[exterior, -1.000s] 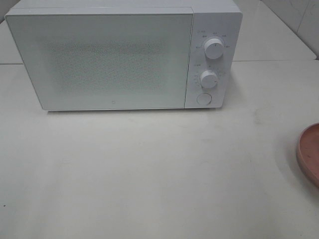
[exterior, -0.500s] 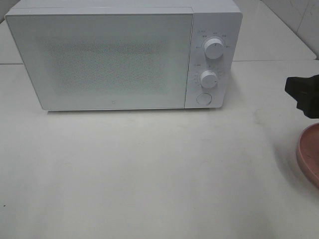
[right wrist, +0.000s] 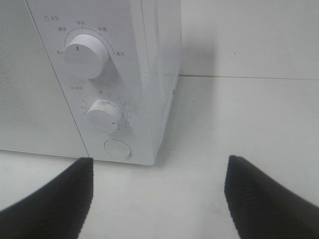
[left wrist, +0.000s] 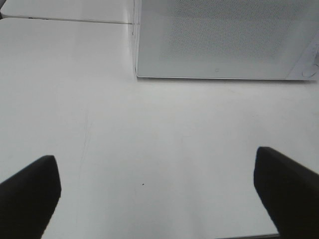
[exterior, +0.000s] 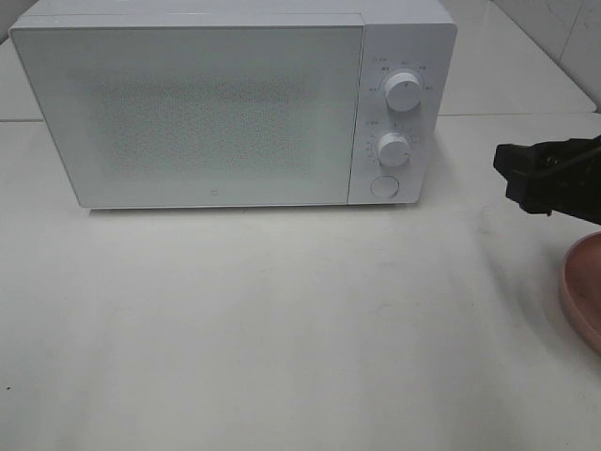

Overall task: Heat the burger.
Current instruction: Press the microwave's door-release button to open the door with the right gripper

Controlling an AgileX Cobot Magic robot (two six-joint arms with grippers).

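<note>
The burger shows in no view. A white microwave [exterior: 188, 113] stands at the back of the table with its door shut. My right gripper [exterior: 516, 177] reaches in from the right edge, level with the control panel and a short way right of it. In the right wrist view the right gripper [right wrist: 159, 199] is open with nothing between its fingers [right wrist: 55, 199], facing the microwave's panel [right wrist: 99, 74]. My left gripper [left wrist: 157, 199] is open and empty above bare table, in front of the microwave [left wrist: 224, 40]; it does not show in the high view.
The panel carries an upper knob [exterior: 403, 91], a lower knob [exterior: 393, 148] and a round button [exterior: 383, 186]. A pink plate [exterior: 587, 287] sits cut off at the right edge, below the right arm. White table [exterior: 282, 319] spreads in front of the microwave.
The right arm came into the high view from the right edge and has moved left toward the microwave's panel. The microwave and plate have not moved.
</note>
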